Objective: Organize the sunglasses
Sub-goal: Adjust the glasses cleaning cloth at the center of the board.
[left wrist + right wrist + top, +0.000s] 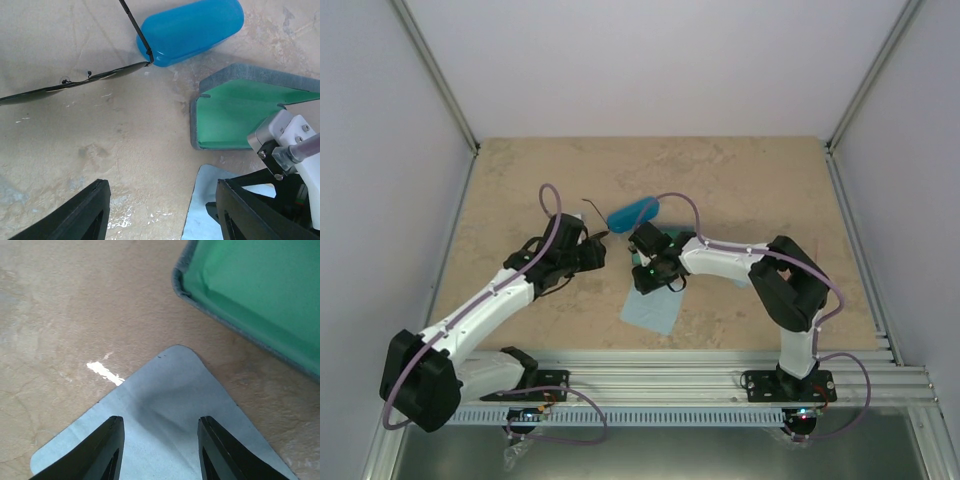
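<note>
On the beige tabletop [740, 180], the left claw [161, 190] and right claw [160, 422] both stand with jaws apart and nothing between them, the right one over the light blue cloth [165, 385]. Near that cloth lies the open grey case [240, 112] with green lining, then the glossy blue case [192, 30]. Just beside the blue case's end, the thin wire-framed sunglasses [75, 85] lie on the bare surface ahead of the left claw, one temple unfolded.
</note>
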Action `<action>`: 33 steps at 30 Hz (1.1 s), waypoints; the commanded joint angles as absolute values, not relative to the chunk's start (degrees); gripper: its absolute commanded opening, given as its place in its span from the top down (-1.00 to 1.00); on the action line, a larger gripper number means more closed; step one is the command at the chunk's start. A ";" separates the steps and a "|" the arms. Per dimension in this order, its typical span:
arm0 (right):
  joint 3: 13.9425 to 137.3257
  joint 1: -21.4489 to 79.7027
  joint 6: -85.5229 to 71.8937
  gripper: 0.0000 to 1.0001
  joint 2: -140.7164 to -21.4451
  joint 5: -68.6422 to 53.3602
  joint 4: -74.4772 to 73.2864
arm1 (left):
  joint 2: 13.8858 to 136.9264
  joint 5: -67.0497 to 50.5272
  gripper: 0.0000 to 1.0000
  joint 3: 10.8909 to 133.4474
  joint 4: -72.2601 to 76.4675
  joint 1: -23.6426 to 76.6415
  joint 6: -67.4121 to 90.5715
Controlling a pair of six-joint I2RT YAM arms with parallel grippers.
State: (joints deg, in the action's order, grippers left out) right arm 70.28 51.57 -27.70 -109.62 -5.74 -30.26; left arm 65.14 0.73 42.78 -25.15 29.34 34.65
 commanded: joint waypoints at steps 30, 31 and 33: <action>64.95 64.64 -22.05 0.27 -108.79 -21.67 -31.69 | 50.35 14.50 -0.26 43.24 -32.26 29.05 41.48; 64.16 64.60 -21.38 0.27 -107.91 -23.25 -31.53 | 50.26 14.07 -0.26 43.17 -32.11 29.09 41.24; 62.67 64.60 -20.56 0.27 -106.42 -25.27 -31.16 | 50.27 13.14 -0.27 42.95 -31.60 29.05 40.85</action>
